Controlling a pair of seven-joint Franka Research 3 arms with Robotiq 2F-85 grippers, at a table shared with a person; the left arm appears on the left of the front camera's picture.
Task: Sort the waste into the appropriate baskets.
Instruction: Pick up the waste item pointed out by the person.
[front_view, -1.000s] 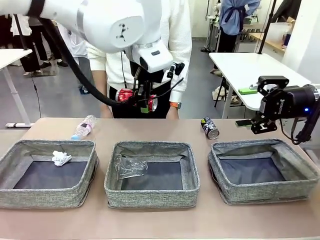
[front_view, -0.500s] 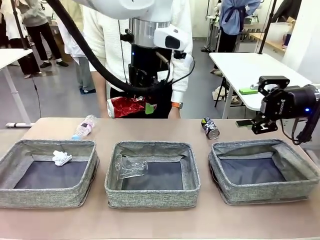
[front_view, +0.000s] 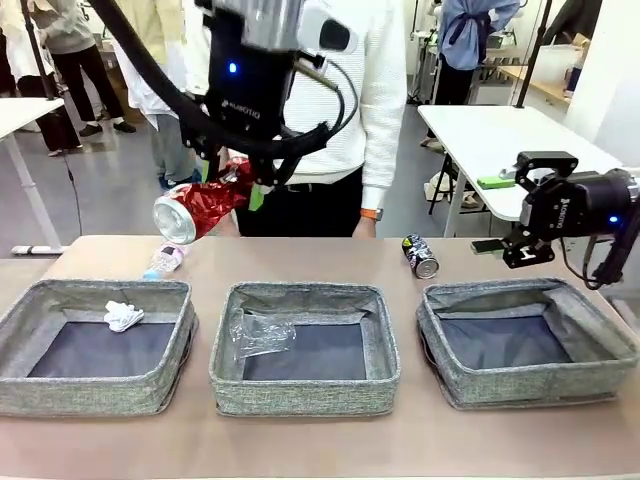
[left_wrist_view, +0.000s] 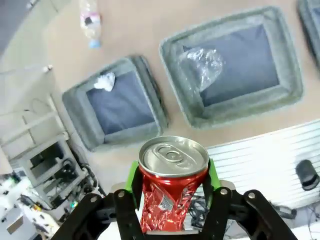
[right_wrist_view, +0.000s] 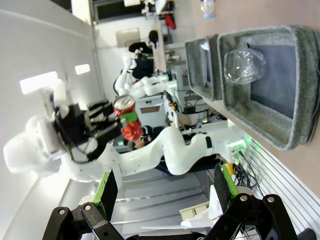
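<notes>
Transport step: left gripper (front_view: 225, 190) is clamping the red dented can (front_view: 198, 206) high up, left of the middle basket (front_view: 300, 395), while right gripper (front_view: 522, 252) is idling with jaws spread; the next move probably needs a swing across to the right-hand basket (front_view: 530, 388).

A crumpled plastic wrapper lies in middle basket (front_view: 300, 392); right basket (front_view: 520, 388) stands open.
</notes>
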